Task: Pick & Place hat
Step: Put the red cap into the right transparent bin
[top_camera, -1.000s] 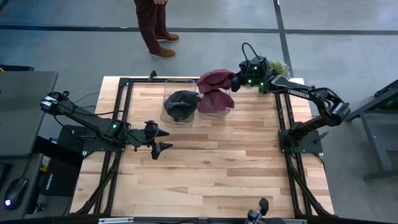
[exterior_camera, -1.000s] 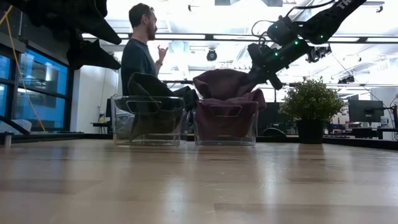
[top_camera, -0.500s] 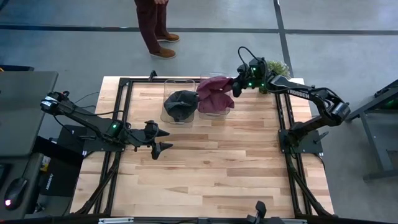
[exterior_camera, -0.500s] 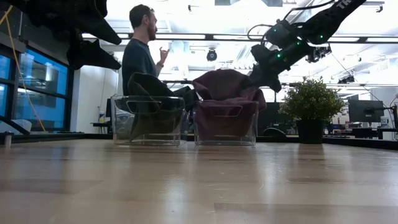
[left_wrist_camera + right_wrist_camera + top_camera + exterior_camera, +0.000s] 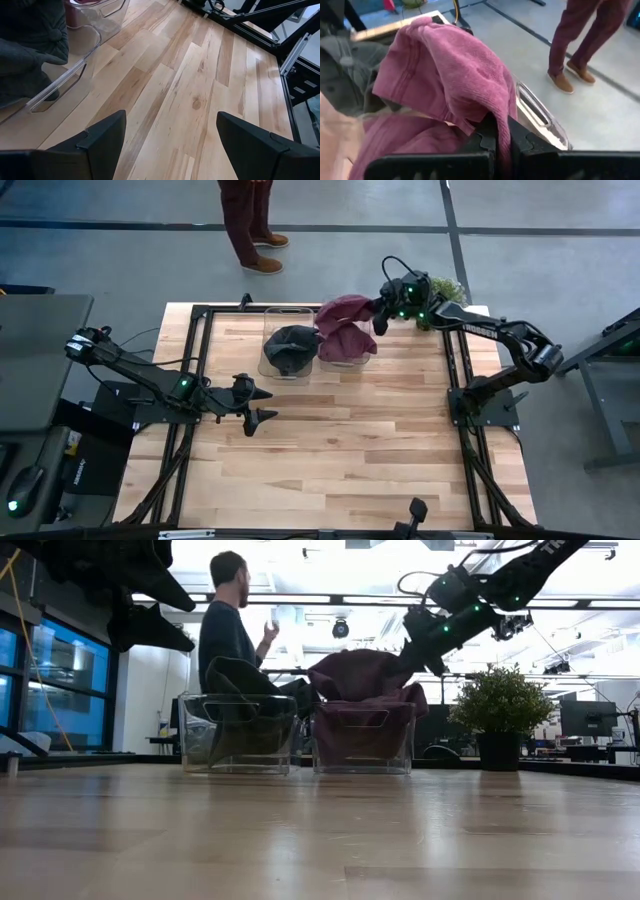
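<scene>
My right gripper (image 5: 377,314) was pinched shut on the edge of the maroon hat (image 5: 345,308), the fabric trapped between both fingers (image 5: 487,137) as the right wrist view showed. I held it just above the right-hand clear bin (image 5: 347,362), at that bin's side nearest the potted plant (image 5: 446,288). The hat draped from my fingers down over the bin's rim; its lower part appeared to rest on a second maroon hat (image 5: 349,342) bunched inside that bin, though I could not tell exactly where one cloth ended and the other began.

Touching this bin, on the side away from the plant, stood the left-hand clear bin (image 5: 272,366) with a dark grey hat (image 5: 291,346) in it.

My left gripper (image 5: 262,404) hung over bare wooden table (image 5: 340,450), near the left-hand bin but apart from it, fingers spread wide and holding nothing.

Off the table, beyond the bins, a person (image 5: 249,220) in maroon trousers and brown shoes stood on the grey floor; in the low view one hand (image 5: 267,633) was raised.
</scene>
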`<act>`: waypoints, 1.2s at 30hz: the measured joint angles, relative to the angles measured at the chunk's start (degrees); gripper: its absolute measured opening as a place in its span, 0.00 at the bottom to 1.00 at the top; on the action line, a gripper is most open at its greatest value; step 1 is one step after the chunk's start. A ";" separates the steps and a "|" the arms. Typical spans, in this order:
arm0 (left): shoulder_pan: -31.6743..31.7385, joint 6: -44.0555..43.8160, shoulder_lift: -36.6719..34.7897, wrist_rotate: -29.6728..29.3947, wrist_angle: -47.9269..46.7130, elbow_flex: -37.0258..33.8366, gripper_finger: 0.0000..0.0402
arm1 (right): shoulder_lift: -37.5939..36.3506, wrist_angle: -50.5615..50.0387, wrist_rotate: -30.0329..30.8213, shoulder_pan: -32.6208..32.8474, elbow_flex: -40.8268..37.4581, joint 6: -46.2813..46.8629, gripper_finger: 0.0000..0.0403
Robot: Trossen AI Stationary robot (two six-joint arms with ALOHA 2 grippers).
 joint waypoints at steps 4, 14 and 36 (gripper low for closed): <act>-0.01 0.00 -0.02 0.00 0.00 -0.01 0.75 | 0.00 -0.18 0.77 1.07 0.00 -4.94 0.00; 0.01 0.00 -0.01 0.00 0.00 -0.01 0.75 | -0.01 1.52 15.07 7.56 0.00 -17.39 0.00; 0.00 0.00 0.00 0.00 0.00 -0.01 0.75 | -0.02 2.39 34.53 16.76 0.00 -34.66 0.00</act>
